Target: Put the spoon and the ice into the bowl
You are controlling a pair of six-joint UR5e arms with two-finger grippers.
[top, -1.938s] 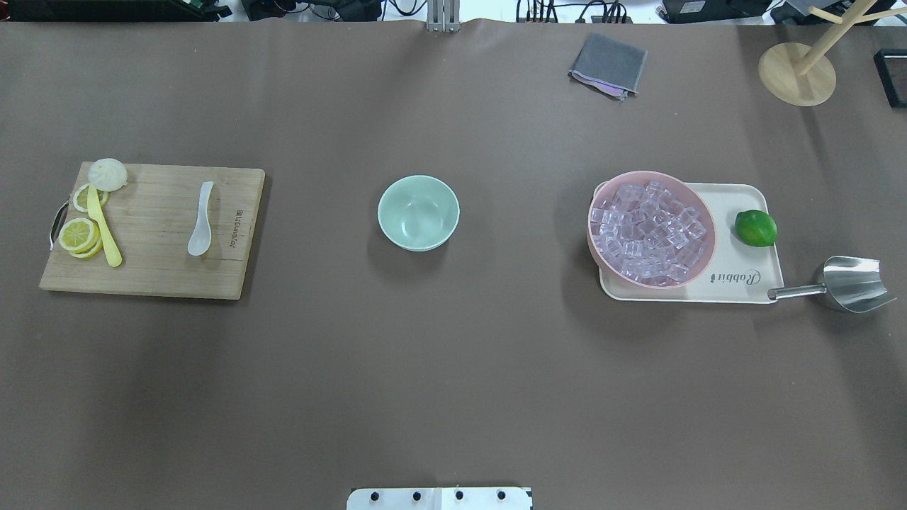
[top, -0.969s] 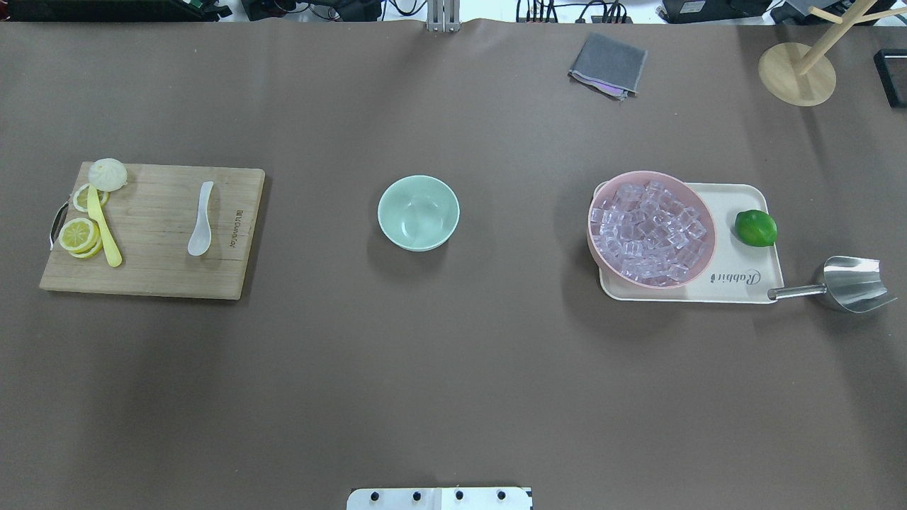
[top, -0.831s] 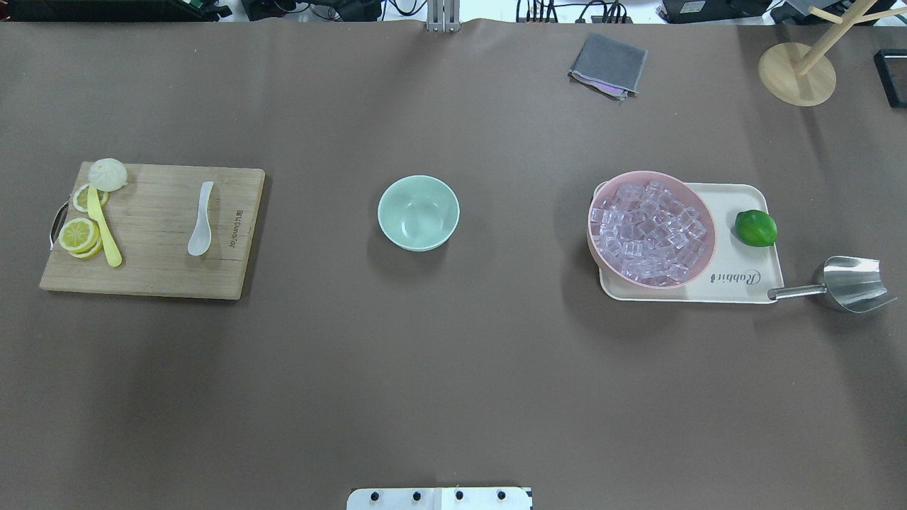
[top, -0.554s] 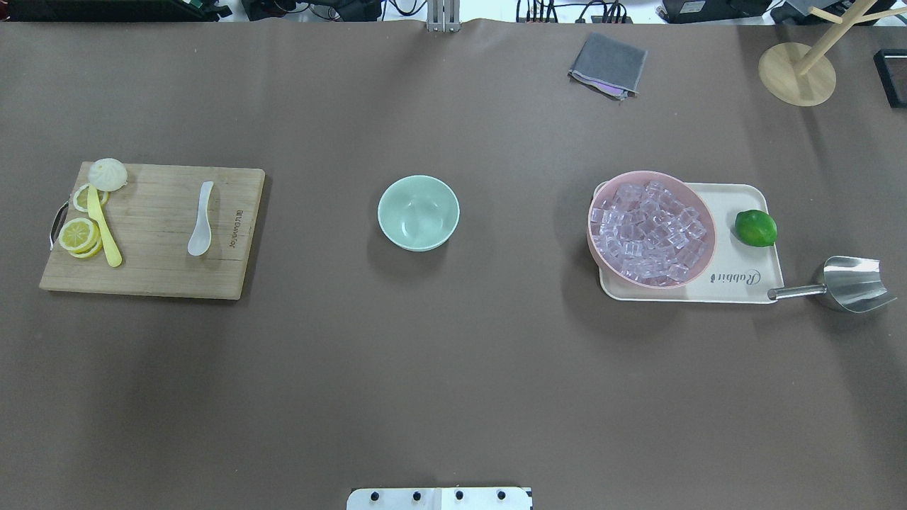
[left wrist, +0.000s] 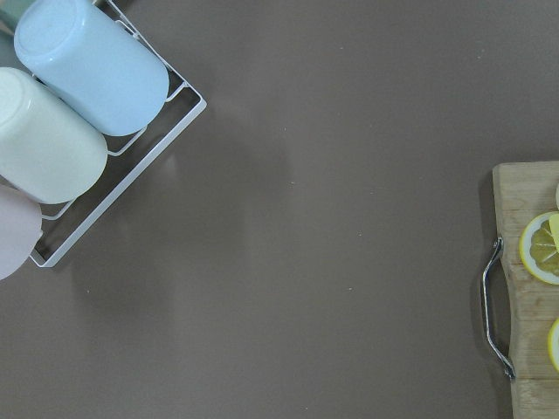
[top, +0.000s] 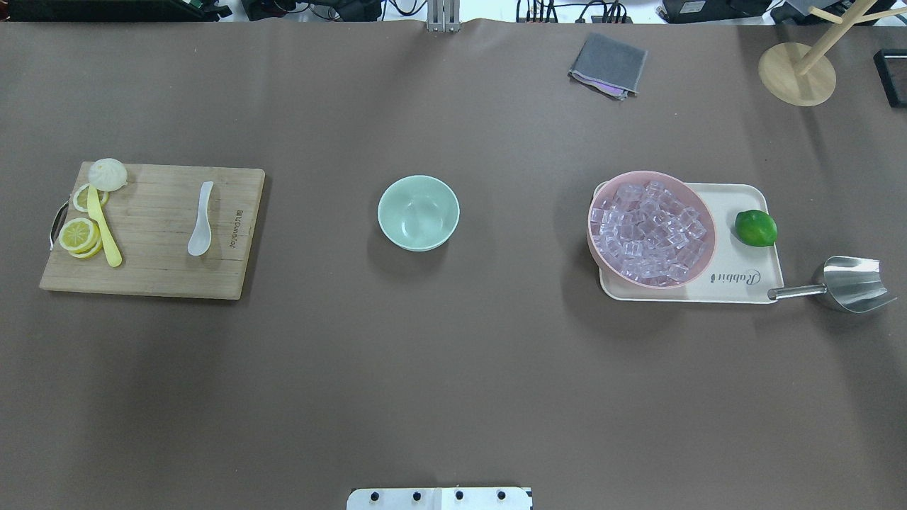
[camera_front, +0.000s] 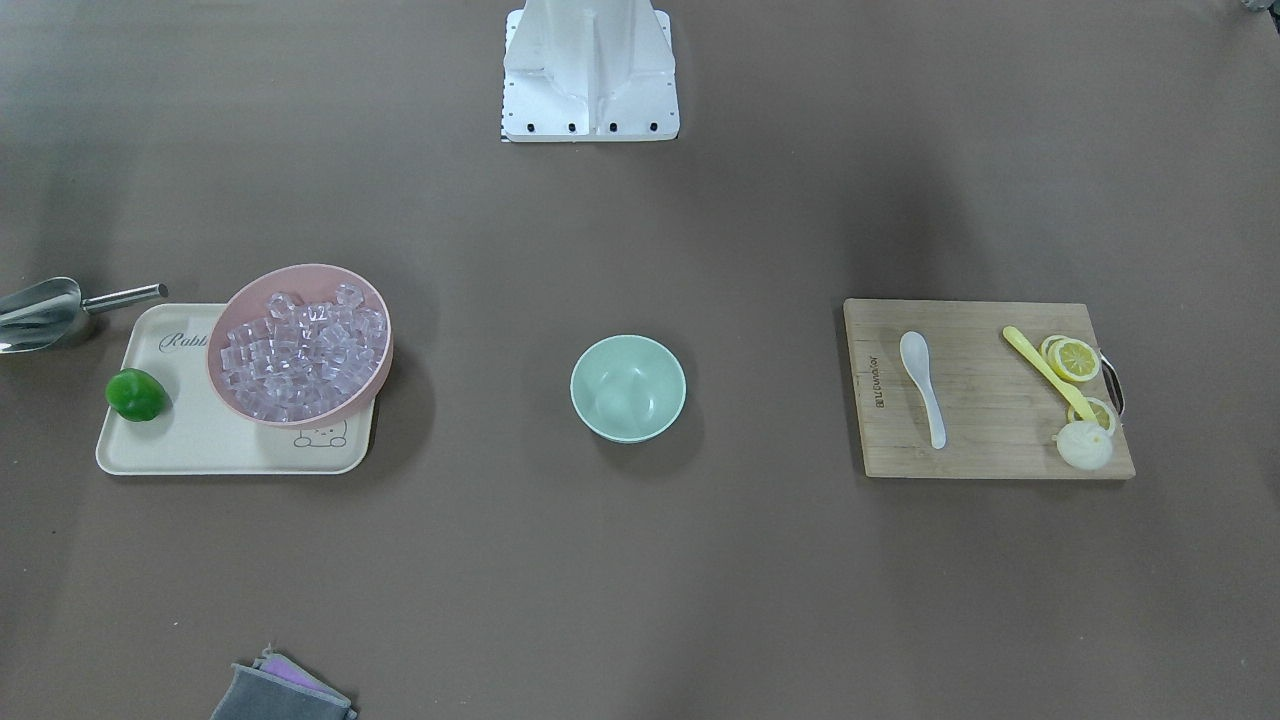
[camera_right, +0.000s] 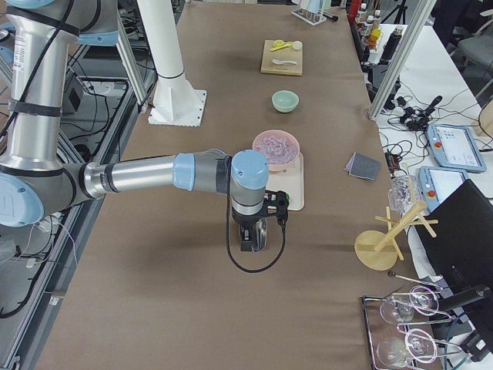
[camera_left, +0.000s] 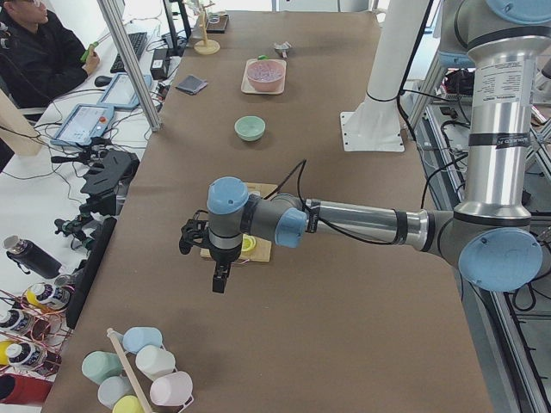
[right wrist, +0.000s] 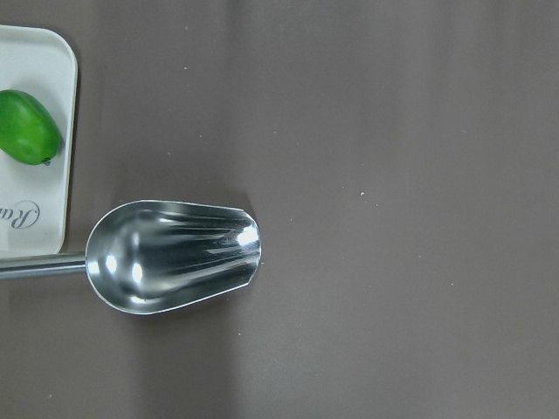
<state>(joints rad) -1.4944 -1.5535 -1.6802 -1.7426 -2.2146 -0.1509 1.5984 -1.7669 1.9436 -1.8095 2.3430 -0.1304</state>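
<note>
Front view: spoon [camera_front: 922,385] lies flat on cutting board [camera_front: 975,395]. Ice [camera_front: 300,345] is heaped in pink bowl [camera_front: 383,365]. Bowl [camera_front: 628,388] stands empty mid-bench [camera_front: 640,560], probably staged one source per arm.
Overhead: no arms in frame.
Left side: left pincer [camera_left: 220,284] hangs near the board; released or clenched, cannot tell.
Right side: right pincer [camera_right: 248,245], likewise cannot tell.
Right wrist: steel scoop [right wrist: 175,257] below, handle cut off, fingers unseen.

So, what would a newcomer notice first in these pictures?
The pink bowl heaped with clear ice, on a cream tray at the robot's right. Then the empty mint-green bowl at the table's centre, and the white spoon lying on the wooden cutting board at the robot's left.
</note>
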